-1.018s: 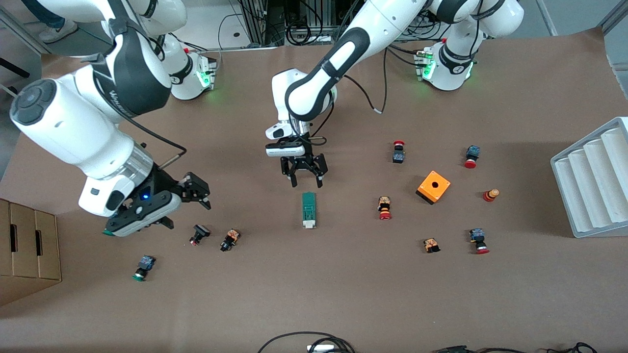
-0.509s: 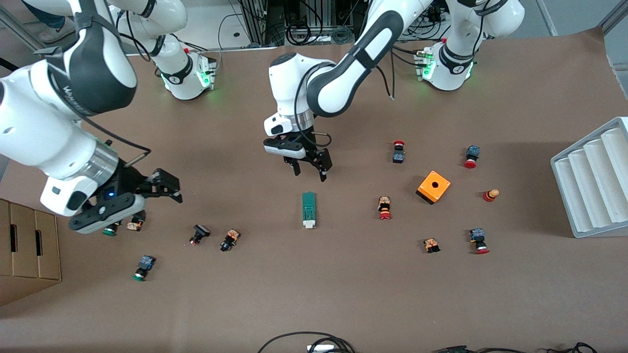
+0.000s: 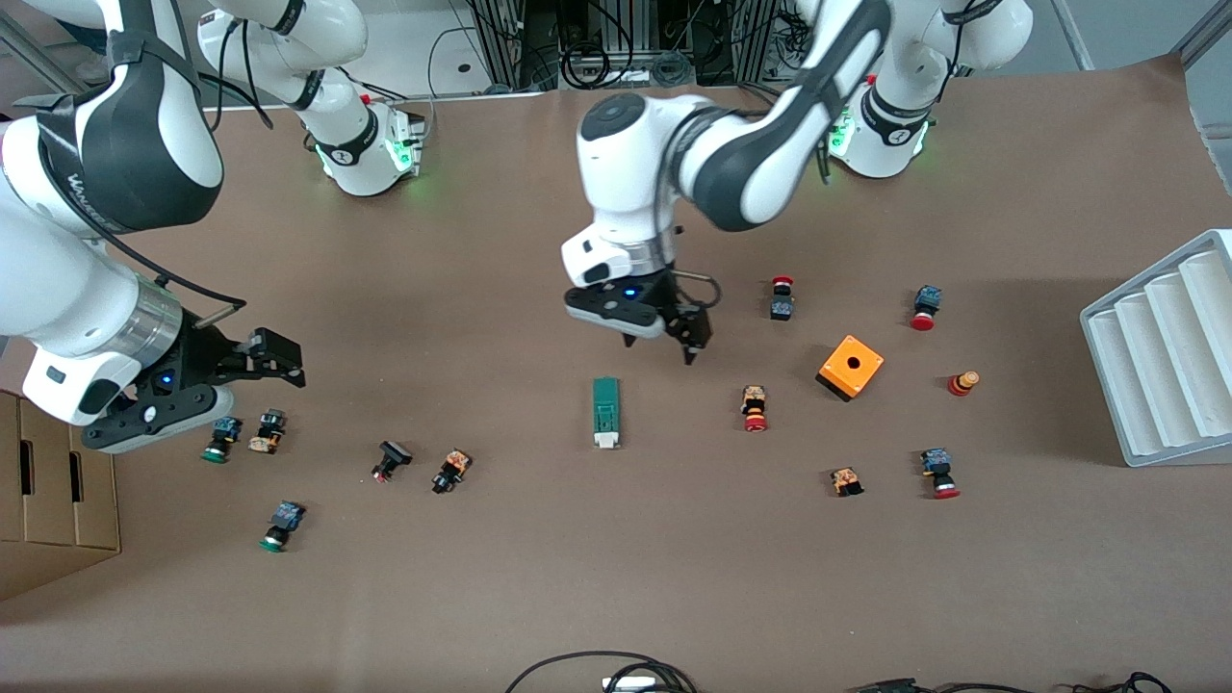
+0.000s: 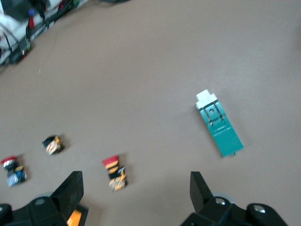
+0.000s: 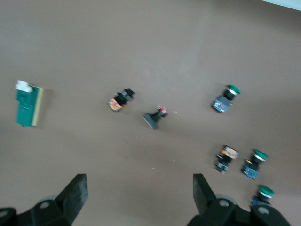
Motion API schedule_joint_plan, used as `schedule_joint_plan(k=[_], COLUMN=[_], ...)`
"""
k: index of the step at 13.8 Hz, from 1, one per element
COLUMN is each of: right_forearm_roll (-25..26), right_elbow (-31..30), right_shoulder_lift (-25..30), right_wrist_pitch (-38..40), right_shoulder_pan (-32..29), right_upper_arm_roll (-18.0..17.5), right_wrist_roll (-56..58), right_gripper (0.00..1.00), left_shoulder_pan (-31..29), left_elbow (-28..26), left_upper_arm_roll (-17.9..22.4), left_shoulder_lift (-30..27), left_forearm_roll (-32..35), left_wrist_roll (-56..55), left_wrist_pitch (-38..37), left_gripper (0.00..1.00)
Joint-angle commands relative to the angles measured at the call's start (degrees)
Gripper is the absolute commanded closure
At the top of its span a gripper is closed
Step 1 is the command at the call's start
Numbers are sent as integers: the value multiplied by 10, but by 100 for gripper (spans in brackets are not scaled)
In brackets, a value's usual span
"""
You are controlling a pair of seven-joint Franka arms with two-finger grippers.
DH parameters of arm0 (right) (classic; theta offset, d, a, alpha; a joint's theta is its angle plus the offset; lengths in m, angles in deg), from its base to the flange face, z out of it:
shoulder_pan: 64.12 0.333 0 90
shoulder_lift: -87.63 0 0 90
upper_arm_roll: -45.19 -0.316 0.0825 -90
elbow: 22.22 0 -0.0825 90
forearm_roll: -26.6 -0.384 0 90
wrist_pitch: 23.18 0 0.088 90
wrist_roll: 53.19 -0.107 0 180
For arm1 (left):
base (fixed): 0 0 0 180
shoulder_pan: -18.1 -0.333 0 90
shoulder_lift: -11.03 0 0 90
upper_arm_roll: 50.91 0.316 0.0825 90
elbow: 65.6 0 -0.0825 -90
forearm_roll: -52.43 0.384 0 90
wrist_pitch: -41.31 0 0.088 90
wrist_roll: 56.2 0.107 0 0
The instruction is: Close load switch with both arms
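Your left arm's black two-finger gripper [image 3: 685,339] hangs in the air with its fingers [image 4: 203,188] spread apart and nothing between them. It is over bare brown table just beside the task's thing, toward the left arm's end.

Your right arm's black two-finger gripper [image 3: 265,358] is also up, fingers [image 5: 75,190] apart and empty, over the cluster of small green-capped push buttons [image 3: 219,438] at the right arm's end of the table, well apart from the task's thing.

The small narrow green rectangular load switch with a white sliding piece [image 3: 604,412] lies flat on the brown paper-covered table [image 3: 616,577] near its middle, touched by nothing. Its white end points toward the front camera.

Judgement on handling: the block looks like rigid moulded plastic, light, with smooth sides. You should expect it to skate on the paper if pushed from one end only. That is the likely reason for two arms: one gripper should pinch the green body across its narrow width, toward the end away from the white piece, while the other presses the slider home along the long axis. Keep the pinch clear of the slider's track. The white piece looks small and may bind if pushed off-line.

Nearby, a red-capped push button [image 3: 755,408] and an orange box with a hole [image 3: 851,367] lie toward the left arm's end.
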Motion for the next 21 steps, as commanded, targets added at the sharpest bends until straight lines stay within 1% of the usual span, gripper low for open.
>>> schedule_joint_plan(k=[1, 3, 5, 7, 9, 11, 12, 13, 14, 16, 17, 18, 19, 20, 21], right_forearm_roll=[23, 22, 20, 21, 20, 19, 8, -12, -13, -11, -13, -18, -17, -12, -12], right_elbow=[0, 0, 0, 0, 0, 0, 0, 0, 0, 7, 13, 16, 16, 16, 15], right_shoulder_lift=[9, 9, 9, 9, 8, 8, 7, 8, 8, 9, 9, 9, 8, 7, 6], right_wrist_pitch=[26, 35, 38, 41, 41, 41, 41, 41, 38, 37, 37, 40, 40, 41, 40], right_shoulder_pan=[-6, -8, -7, -8, -8, -13, -21, -23, -23, -24, -26, -29, -29, -24, -24], right_upper_arm_roll=[10, 29, 53, 60, 65, 73, 82, 83, 83, 85, 98, 112, 112, 111, 111], right_wrist_roll=[-1, -1, -5, -17, -18, -18, -16, -17, -19, -18, -12, -10, -10, -13, -16], right_gripper=[0, 0, 0, 0, 0, 0, 0, 0, 0, 0, 0, 0, 0, 0, 0], left_shoulder_pan=[-46, -82, -126, -158, -184, -239, -269, -292, -297, -306, -308, -308, -308, -311, -332], left_elbow=[61, 97, 114, 118, 118, 119, 119, 119, 123, 155, 157, 151, 132, 100, 79], left_upper_arm_roll=[-5, -5, -5, -5, -4, -4, -4, -6, -4, 5, 14, 21, 32, 33, 33], left_shoulder_lift=[-7, -7, -14, -27, -42, -47, -47, -47, -46, -38, -37, -43, -68, -94, -119], left_forearm_roll=[-76, -116, -148, -162, -157, -162, -163, -164, -162, -155, -154, -154, -162, -163, -187], left_wrist_roll=[76, 144, 188, 236, 259, 260, 261, 259, 255, 251, 251, 255, 251, 255, 250], left_wrist_pitch=[-83, -137, -186, -213, -245, -251, -250, -247, -245, -245, -251, -252, -256, -253, -251], left_gripper=[0, 0, 0, 0, 0, 0, 0, 0, 0, 0, 0, 0, 0, 0, 0])
